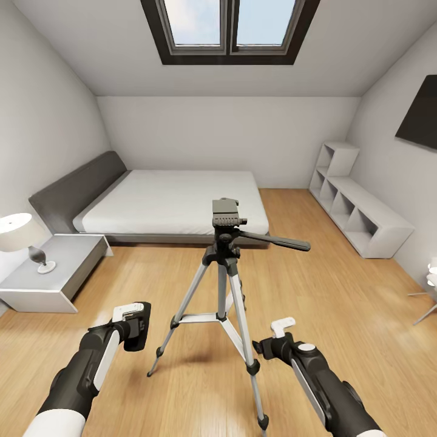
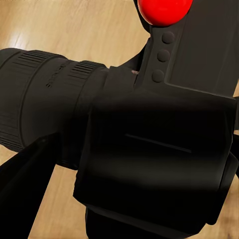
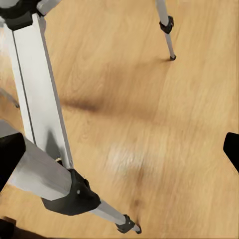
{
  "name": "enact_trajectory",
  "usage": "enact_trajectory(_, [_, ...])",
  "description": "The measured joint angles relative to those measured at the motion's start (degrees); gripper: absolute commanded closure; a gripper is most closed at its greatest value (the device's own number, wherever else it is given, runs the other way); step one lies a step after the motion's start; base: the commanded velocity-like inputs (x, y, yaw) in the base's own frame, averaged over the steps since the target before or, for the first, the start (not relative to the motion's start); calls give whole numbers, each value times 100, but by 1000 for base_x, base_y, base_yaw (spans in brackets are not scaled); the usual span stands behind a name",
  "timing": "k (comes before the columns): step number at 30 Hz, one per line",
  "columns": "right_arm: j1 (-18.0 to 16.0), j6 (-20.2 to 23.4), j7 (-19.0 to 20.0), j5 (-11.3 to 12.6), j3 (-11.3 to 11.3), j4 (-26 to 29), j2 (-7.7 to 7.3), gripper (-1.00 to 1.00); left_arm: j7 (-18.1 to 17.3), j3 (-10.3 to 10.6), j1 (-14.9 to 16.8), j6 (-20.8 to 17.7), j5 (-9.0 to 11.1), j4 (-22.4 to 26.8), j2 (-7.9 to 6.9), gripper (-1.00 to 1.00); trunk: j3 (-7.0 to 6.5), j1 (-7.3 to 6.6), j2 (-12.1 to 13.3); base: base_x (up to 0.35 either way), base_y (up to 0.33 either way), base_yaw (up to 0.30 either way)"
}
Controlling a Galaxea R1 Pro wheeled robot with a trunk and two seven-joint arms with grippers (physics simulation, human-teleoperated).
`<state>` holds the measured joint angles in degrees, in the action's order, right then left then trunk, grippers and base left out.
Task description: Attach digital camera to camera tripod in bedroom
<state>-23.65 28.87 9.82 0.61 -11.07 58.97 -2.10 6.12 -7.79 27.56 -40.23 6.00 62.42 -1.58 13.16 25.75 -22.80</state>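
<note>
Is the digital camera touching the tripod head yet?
Apart. In the head view the camera tripod head is bare, with open space between it and the left gripper low at the side; the left wrist view shows the digital camera at that gripper.

digital camera cut off by left wrist frame edges, lens end out of frame | left gripper fingers hidden behind camera body, closure not discernible | camera tripod head out of frame in right wrist view | floor lamp cropped at head view edge

Silver tripod legs, black joints; black camera with red button; light wood floor; grey bed; white shelf.
</note>
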Motion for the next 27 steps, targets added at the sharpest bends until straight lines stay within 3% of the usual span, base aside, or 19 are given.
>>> enact_trajectory(3, [-1, 17, -33, 0, 6, 142, 66, -100, -7, 2, 0, 6, 3, 6, 1, 100, 0, 0, 0, 0, 0, 0])
enact_trajectory(8, [-36, 116, -119, -14, 107, 235, 0, -100, -38, -48, -26, 36, 8, -9, -25, 100, 0, 0, 0, 0, 0, 0])
enact_trajectory(14, [-31, 239, -128, -34, 134, 322, 54, -100, -38, -38, -14, 37, 5, -9, -31, 100, 0, 0, 0, 0, 0, 0])
enact_trajectory(20, [-30, 73, -142, -49, 137, 255, -4, -100, -38, -35, -10, 38, 6, -9, -40, 100, 0, 0, 0, 0, 0, 0])
enact_trajectory(27, [-30, 194, -129, -49, 228, 400, -132, -100, -38, -34, -9, 40, 7, -9, -42, 100, 0, 0, 0, 0, 0, 0])
